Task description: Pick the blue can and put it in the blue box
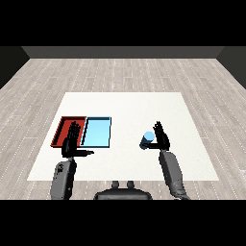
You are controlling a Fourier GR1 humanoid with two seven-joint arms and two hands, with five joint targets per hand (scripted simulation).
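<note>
Our right hand [161, 137] is open beside the blue can [148, 139]; we should curl round it squarely before lifting.

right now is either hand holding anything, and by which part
Nothing is clearly held. The right hand is beside the blue can, fingers straight, not curled round it. The left hand is open above the red tray.

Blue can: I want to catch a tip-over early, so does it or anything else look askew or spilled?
Nothing stands out. The blue can stands on the table beside the right hand; both trays lie flat side by side.
</note>
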